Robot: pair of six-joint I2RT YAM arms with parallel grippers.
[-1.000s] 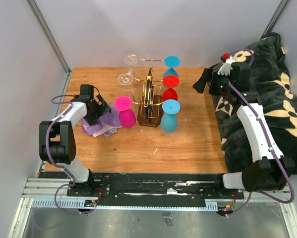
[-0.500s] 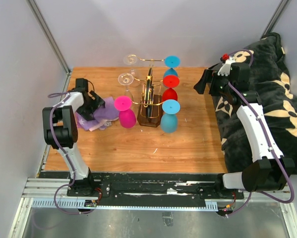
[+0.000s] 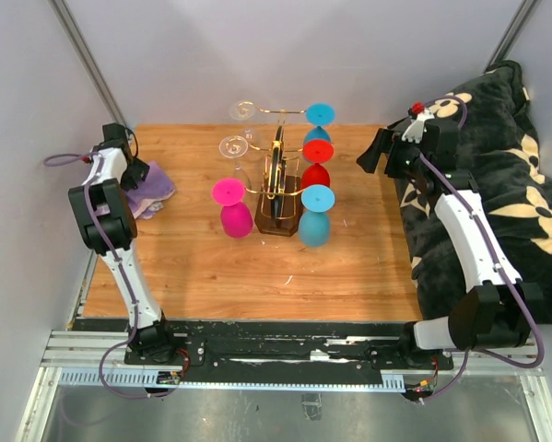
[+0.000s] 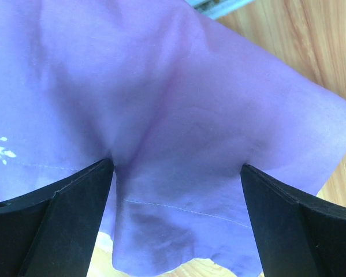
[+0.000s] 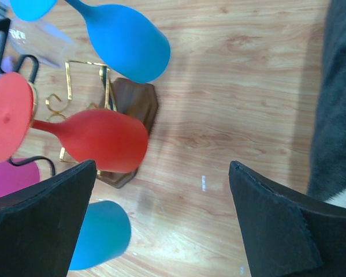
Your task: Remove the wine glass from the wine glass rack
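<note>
Over the tabletop's [image 3: 349,267] right edge, the spread, empty right hand [image 3: 375,153] should straddle the red wine glass [image 5: 97,138] stem squarely before closing.

A purple cloth [image 3: 151,193] lies near the wooden table's [image 3: 349,267] left edge — dark floral blanket [image 3: 534,175] at right.

Left arm [image 3: 128,281] and right arm [image 3: 469,235]: white links, black joints, purple cables running back behind black wedge-shaped fingers [image 4: 57,231].
</note>
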